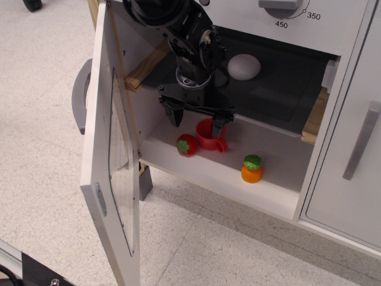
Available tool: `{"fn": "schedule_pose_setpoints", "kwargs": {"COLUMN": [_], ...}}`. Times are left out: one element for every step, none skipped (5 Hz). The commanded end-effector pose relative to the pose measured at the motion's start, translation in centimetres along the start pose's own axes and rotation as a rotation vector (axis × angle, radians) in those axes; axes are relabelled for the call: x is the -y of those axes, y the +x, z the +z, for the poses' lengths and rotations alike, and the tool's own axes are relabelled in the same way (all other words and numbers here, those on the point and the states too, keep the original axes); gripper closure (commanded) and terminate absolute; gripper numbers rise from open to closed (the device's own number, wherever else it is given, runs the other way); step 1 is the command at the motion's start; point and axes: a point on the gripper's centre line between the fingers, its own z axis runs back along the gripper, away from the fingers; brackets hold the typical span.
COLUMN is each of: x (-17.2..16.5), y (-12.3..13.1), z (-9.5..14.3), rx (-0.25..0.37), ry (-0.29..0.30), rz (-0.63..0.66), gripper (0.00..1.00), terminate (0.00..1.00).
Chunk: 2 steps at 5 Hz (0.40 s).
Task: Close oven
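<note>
The white toy oven (333, 30) stands with its side-hinged door (110, 149) swung wide open to the left. The door's clear window (122, 179) faces me edge-on and its grey bar handle (80, 95) sticks out on the far side. A grey dial (283, 6) with 450 and 350 marks sits at the top. My black gripper (196, 119) hangs open and empty inside the oven cavity, just above a red cup (209, 134). It is to the right of the door and not touching it.
On the oven floor lie a red strawberry toy (186, 145) and an orange toy with a green top (252, 168). A white egg (244, 67) rests on the dark shelf. A plain cabinet door with a vertical grey handle (362, 140) is at the right.
</note>
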Motion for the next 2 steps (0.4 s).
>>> {"fn": "schedule_pose_setpoints", "kwargs": {"x": [0.0, 0.8], "y": [0.0, 0.1], "z": [0.0, 3.7], "rx": [0.0, 0.018], "ry": [0.0, -0.05], "rz": [0.0, 0.099], "gripper": [0.0, 0.0], "terminate": [0.0, 0.0]}}
